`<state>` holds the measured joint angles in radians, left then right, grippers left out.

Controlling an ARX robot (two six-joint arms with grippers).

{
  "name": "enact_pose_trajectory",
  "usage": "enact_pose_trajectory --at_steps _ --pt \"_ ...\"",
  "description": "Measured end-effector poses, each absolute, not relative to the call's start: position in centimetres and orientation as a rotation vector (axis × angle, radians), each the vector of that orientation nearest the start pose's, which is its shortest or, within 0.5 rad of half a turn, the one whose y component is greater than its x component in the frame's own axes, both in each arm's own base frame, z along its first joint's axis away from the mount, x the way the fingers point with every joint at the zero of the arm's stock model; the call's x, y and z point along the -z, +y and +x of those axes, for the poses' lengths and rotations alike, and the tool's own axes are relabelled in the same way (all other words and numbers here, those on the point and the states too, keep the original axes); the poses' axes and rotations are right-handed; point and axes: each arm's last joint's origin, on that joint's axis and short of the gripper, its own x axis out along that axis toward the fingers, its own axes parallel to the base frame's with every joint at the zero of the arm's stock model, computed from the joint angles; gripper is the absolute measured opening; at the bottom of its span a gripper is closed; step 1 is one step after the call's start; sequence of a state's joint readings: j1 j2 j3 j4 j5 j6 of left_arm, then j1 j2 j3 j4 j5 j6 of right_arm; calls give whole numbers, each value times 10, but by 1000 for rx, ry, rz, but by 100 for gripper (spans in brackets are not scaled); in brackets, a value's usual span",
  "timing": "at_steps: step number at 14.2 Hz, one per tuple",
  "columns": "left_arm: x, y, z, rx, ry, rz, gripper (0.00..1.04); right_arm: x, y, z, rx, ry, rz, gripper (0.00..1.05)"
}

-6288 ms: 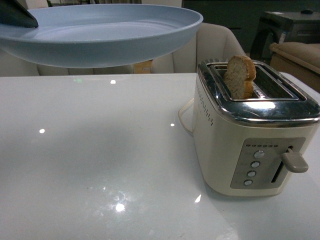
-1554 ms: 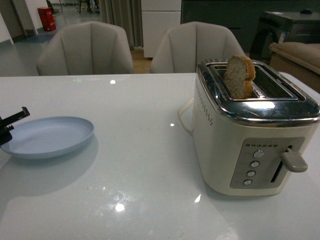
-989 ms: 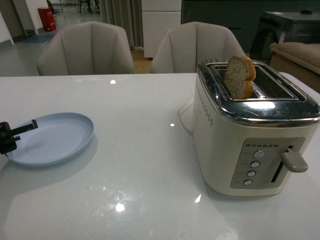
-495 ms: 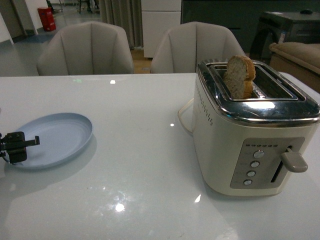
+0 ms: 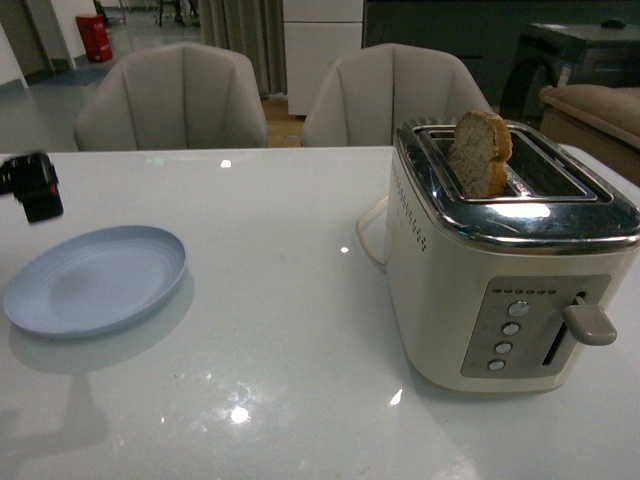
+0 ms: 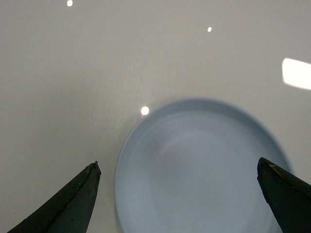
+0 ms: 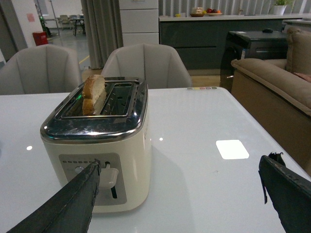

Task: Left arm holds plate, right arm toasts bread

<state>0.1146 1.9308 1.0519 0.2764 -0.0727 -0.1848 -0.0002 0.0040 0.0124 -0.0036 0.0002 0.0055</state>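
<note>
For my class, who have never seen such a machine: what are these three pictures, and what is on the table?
A two-armed robot photographed one moment three ways. The front picture comes from its body: a pale blue plate lies on the white table, and bread stands in a cream toaster. The left hand hangs above the plate, holding nothing. The other two pictures come from wrist cameras: the open left hand looks down on the plate, and the open right hand, also empty, faces the toaster.
</note>
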Motion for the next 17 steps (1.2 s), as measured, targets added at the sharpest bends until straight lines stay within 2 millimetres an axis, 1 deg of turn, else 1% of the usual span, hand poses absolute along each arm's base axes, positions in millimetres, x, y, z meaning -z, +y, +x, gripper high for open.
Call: enact_pose_trajectory --at_steps 1,2,3,4,5,7,8,9,10,11,13,14,15,16,17 --pt "-171 42 392 -207 511 -201 98 -167 0 97 0 -5 6 98" --pt "-205 35 390 -157 418 -216 98 -167 0 97 1 -5 6 98" --pt "-232 28 384 -118 335 -219 98 -167 0 97 0 -5 6 98" --pt "-254 21 376 -77 278 -222 98 -167 0 97 0 -5 6 98" --pt "-273 12 367 -28 245 -236 98 -167 0 97 0 -5 6 98" --pt "-296 -6 354 40 197 -238 98 -167 0 97 0 -5 6 98" --pt "-306 -14 348 31 61 -189 90 -167 0 97 0 -5 6 98" --pt "-307 -20 325 10 -24 -111 77 -167 0 97 0 -5 6 98" --pt "-298 -25 300 15 -53 -66 65 -167 0 97 0 -5 6 98" --pt "-285 -25 284 15 -70 -44 52 -167 0 97 0 -5 6 98" --pt "-240 -18 258 -1 17 -17 27 -167 0 97 0 -4 6 98" --pt "-227 -15 246 -3 33 -15 16 -167 0 97 0 -5 6 98" --pt "-224 -12 233 -8 8 -17 3 -167 0 97 0 -5 6 98" --pt "-222 -10 222 -2 -18 -16 2 -167 0 97 0 -5 6 98" --pt "-214 -2 210 7 -12 -14 2 -167 0 97 0 -5 6 98"
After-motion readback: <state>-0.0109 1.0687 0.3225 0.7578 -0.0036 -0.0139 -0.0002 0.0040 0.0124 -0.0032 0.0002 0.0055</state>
